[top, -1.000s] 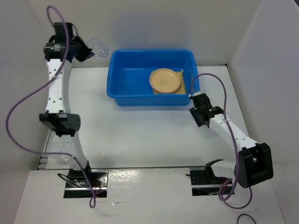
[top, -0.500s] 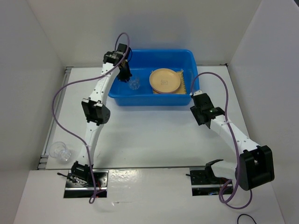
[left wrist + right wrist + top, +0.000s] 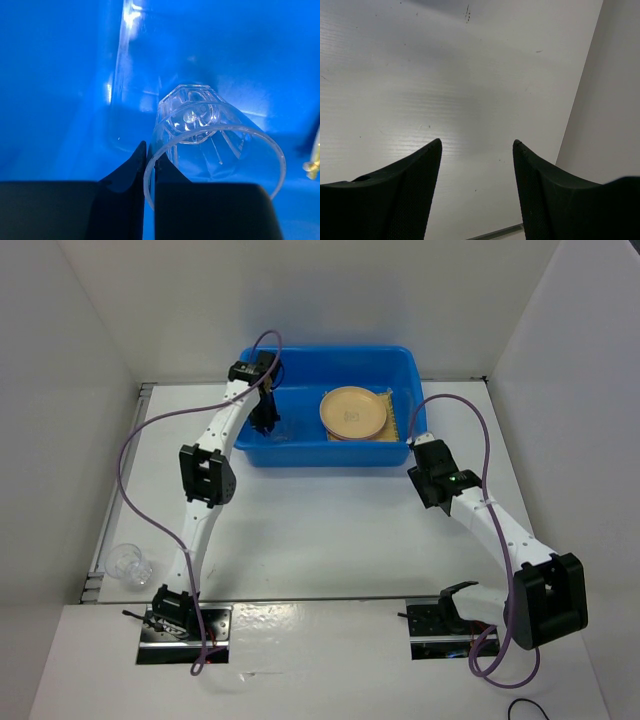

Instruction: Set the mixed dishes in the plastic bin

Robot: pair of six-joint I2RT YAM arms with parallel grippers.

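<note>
While your left gripper point(image 3: 150, 156) hangs inside the left end of the blue plastic bin point(image 3: 322, 454), its jaws pinched together on the rim of the small clear cup point(image 3: 210, 132), the placing of that cup looks all but finished. The cup is carried with its mouth toward the wrist camera and its faceted base toward the bin's blue floor, close to the left wall. Whether the base touches the floor, neither view settles.

At the bin's right end the round yellow-tan plate point(image 3: 353, 412) lies on top, with an edge of the woven bamboo mat point(image 3: 398, 420) showing beside it, well apart from the cup. Your right gripper point(image 3: 476, 142) hovers over bare white table point(image 3: 420, 75) off the bin's near right corner, its jaws spread and nothing between them.

The next move, by this reading, is a release. You part the left jaws so the cup drops or settles low in the bin, then draw the arm up without catching the rim or the wall. A second clear cup point(image 3: 128, 562) sits at the near left, far from the bin. If it belongs to the job, it would be your next pick.
</note>
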